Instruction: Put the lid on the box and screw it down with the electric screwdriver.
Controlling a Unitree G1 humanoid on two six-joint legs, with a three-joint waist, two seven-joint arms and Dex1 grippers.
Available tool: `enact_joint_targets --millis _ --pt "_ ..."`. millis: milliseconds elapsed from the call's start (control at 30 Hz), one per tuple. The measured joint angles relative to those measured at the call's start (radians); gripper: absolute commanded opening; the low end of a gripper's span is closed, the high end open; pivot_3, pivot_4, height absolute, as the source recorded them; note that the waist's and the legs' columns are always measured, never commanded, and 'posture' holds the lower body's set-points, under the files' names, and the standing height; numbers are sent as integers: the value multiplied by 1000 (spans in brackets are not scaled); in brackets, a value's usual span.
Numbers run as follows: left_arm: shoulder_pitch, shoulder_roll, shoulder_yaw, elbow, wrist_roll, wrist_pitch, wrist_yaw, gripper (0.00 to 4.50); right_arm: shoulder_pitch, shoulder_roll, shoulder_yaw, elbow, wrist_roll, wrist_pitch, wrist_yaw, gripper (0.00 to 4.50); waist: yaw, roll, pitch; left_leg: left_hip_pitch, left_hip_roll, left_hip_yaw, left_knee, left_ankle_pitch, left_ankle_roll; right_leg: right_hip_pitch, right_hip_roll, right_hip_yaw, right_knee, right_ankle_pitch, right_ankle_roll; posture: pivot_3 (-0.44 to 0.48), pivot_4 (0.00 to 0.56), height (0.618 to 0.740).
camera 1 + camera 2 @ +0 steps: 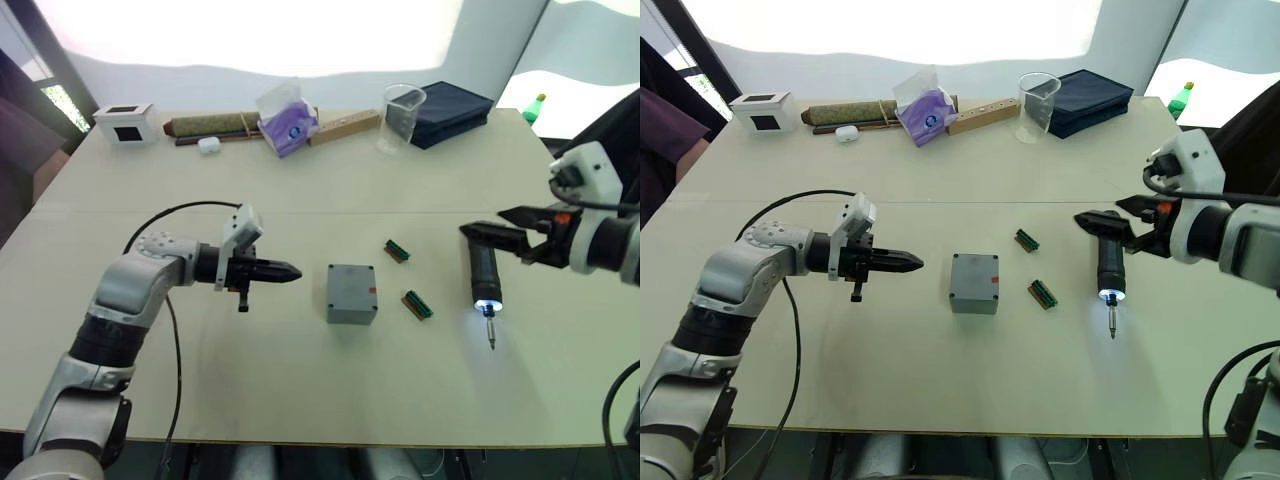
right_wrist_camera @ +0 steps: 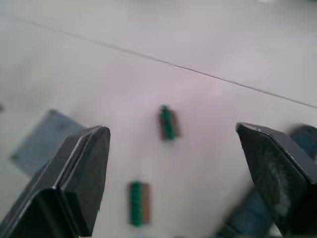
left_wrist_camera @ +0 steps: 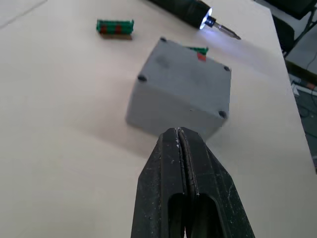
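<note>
Right now my left tool (image 1: 290, 271) is pinched fully together and holds nothing, pointing at the box (image 1: 351, 293) from just left of it at mid-frame. The box sits on the bench (image 1: 300, 180) with its lid (image 3: 185, 77) already on top, dark screw holes at the corners and a red mark on its right side. My right tool (image 1: 522, 237) is spread wide at the right of the frame, its fingers well above the screwdriver's (image 1: 484, 279) back end, not touching it. The screwdriver lies right of the box, tip light glowing, bit toward the bottom. Two green strips (image 1: 397, 250) (image 1: 417, 305) lie between box and screwdriver.
</note>
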Motion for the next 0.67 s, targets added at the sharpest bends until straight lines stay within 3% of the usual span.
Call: enact_joint_targets --millis 100,233,367,533,667 --pt "65 66 6 -50 -26 36 -25 0 200 88 -129 -112 87 -32 9 4439 17 0 0 -1 0 1 1 0 0 0 -1 0 -1 0 0 0 150 740" --pt "148 120 8 -88 -33 45 -36 0 489 76 -182 -248 167 -79 92 4439 20 0 0 -1 0 0 3 -2 3 2 -1 0 0 0 0 0 150 740" --pt "209 153 -13 -106 -23 34 -44 0 731 20 -162 -338 114 -165 196 4439 13 -1 1 1 0 0 3 -3 5 4 0 0 0 0 0 0 150 740" --pt "248 158 -19 -171 -47 60 -45 0 931 -10 -117 -362 1 -313 316 4439 13 -3 2 4 0 0 4 -3 5 8 0 0 -1 0 0 0 150 740" --pt "252 157 -22 -197 -74 93 -44 0 946 -18 -108 -360 -34 -393 341 4439 13 -3 2 5 0 0 4 -3 5 8 0 0 -1 0 0 0 150 740"
